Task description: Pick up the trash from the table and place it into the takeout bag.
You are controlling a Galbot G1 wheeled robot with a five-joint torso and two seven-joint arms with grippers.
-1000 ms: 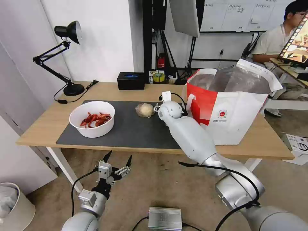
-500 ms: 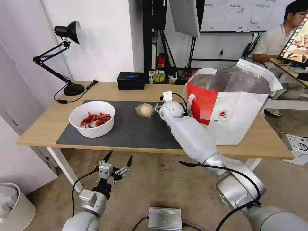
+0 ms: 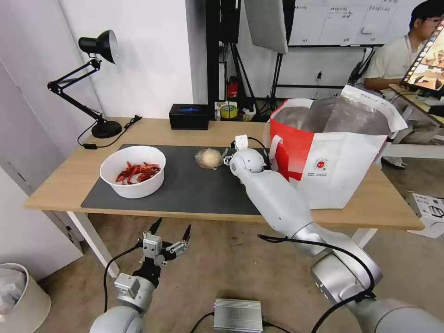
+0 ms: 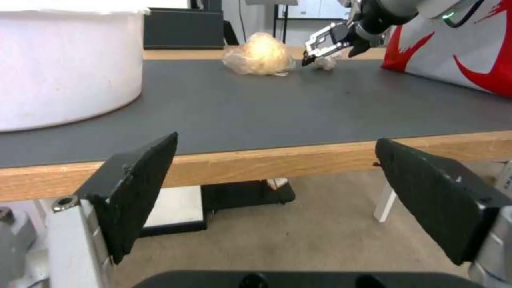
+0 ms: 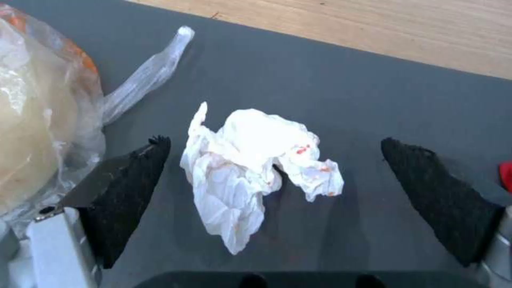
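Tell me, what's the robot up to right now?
Right gripper open, straddling the crumpled tissue on the mat. Left gripper open, parked just off the table's near edge. Bagged lump crowds one finger.

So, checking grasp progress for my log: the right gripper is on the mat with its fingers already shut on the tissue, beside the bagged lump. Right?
Not quite. The right gripper is open: in the right wrist view its fingers stand apart on either side of the tissue, not touching it. The rest holds: it is over the mat, beside the bagged lump.
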